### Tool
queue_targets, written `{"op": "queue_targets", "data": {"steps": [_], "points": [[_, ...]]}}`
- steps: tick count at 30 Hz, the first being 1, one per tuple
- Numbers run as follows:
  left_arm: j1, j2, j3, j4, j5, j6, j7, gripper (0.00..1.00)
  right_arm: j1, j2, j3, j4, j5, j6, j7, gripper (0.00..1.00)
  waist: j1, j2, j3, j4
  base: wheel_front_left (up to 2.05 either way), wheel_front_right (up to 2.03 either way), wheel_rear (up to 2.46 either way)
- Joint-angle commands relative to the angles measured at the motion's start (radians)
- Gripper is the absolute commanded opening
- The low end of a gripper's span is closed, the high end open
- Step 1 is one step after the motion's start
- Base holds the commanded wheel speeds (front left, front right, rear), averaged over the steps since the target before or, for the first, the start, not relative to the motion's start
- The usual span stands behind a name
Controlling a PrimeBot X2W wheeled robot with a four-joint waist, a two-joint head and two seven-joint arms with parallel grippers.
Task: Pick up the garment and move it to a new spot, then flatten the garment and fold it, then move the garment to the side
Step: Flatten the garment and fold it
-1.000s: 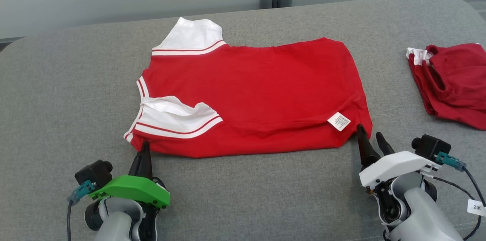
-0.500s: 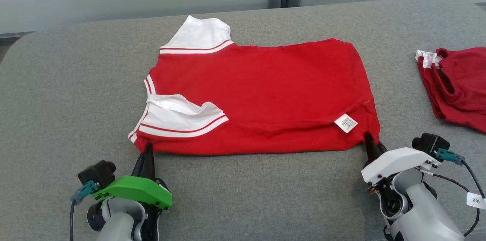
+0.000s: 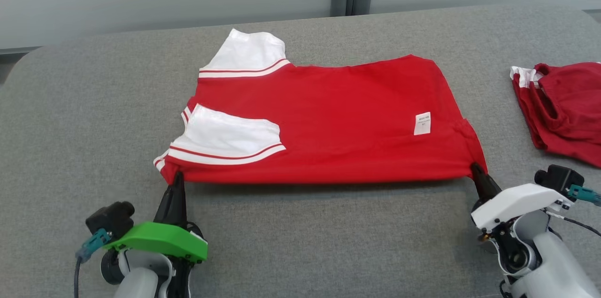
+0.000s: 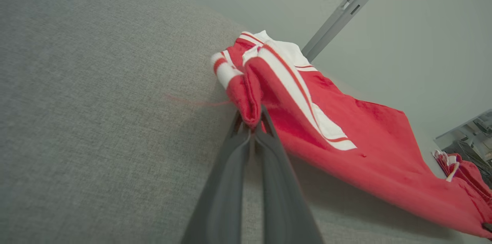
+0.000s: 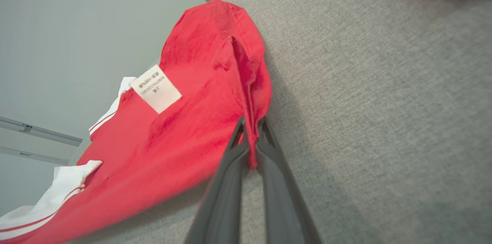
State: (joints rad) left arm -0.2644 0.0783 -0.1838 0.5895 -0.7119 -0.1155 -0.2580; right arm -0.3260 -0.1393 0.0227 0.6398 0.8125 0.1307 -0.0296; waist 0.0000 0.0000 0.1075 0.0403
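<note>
A red shirt [image 3: 328, 124] lies spread sideways across the middle of the grey tabletop [image 3: 94, 124]. Its two white sleeves [image 3: 230, 136] are toward the robot's left and its hem toward the right.

The left tool [image 3: 177, 180] is clamped on the near corner just below the striped sleeve. In the left wrist view, a fold of red cloth is pinched between its dark fingers [image 4: 269, 167].

The right tool [image 3: 475, 169] is closed on the near hem corner, with a ridge of fabric caught between its fingers [image 5: 226, 182].

Between the two tools the shirt's near edge is pulled straight and lifted a little, with a shadow on the tabletop below it. The far edge rests on the surface.

A white label [image 3: 422, 123] faces up near the hem end.

A second red garment [image 3: 563, 105] lies crumpled at the tabletop's right side, well apart from the shirt.
</note>
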Motion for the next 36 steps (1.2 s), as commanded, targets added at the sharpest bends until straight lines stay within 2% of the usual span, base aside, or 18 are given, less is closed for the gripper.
{"op": "queue_targets", "data": {"steps": [1, 6, 11, 22, 23, 24, 25, 26, 36], "points": [[0.038, 0.010, 0.005, -0.033, -0.005, 0.005, -0.007, 0.00, 0.041, -0.027, -0.004, -0.035, 0.016, 0.000, 0.026, 0.00, 0.0000, 0.0000, 0.000, 0.001, 0.00, 0.00, 0.00], [0.144, 0.009, -0.007, -0.129, -0.015, 0.029, 0.016, 0.00, 0.138, -0.048, -0.036, -0.142, 0.022, 0.000, 0.071, 0.00, 0.0000, 0.0000, 0.003, 0.005, 0.00, 0.00, 0.00], [0.239, 0.005, -0.016, -0.186, -0.017, 0.063, 0.034, 0.00, 0.229, -0.014, -0.086, -0.220, 0.003, 0.000, 0.075, 0.00, 0.0000, 0.0000, 0.004, 0.010, 0.00, 0.00, 0.00], [0.271, -0.003, -0.025, -0.152, -0.039, 0.092, 0.067, 0.00, 0.285, 0.046, -0.130, -0.257, -0.053, 0.000, 0.051, 0.00, 0.0000, 0.0000, 0.006, -0.005, 0.00, 0.00, 0.00], [0.267, -0.003, -0.025, -0.150, -0.040, 0.093, 0.066, 0.03, 0.284, 0.050, -0.133, -0.257, -0.057, 0.000, 0.046, 0.03, 0.0000, 0.0000, 0.006, -0.006, 0.00, 0.00, 0.00], [0.263, -0.004, -0.025, -0.149, -0.042, 0.095, 0.065, 0.28, 0.284, 0.053, -0.135, -0.258, -0.060, 0.000, 0.041, 0.25, 0.0000, 0.0000, 0.006, -0.007, 0.00, 0.00, 0.00], [0.260, -0.004, -0.025, -0.148, -0.040, 0.097, 0.064, 0.55, 0.286, 0.056, -0.137, -0.261, -0.062, 0.000, 0.037, 0.64, 0.0000, 0.0000, 0.007, -0.008, 0.00, 0.00, 0.00], [0.258, -0.001, -0.026, -0.148, -0.034, 0.099, 0.061, 1.00, 0.289, 0.058, -0.142, -0.266, -0.063, 0.000, 0.029, 1.00, 0.0000, 0.0000, 0.007, -0.009, 0.00, 0.00, 0.00], [0.258, 0.063, -0.017, -0.203, 0.020, 0.154, 0.048, 1.00, 0.321, 0.068, -0.195, -0.322, -0.123, 0.000, 0.002, 1.00, 0.0000, 0.0000, 0.004, -0.020, 0.00, 0.00, 0.00]]}}
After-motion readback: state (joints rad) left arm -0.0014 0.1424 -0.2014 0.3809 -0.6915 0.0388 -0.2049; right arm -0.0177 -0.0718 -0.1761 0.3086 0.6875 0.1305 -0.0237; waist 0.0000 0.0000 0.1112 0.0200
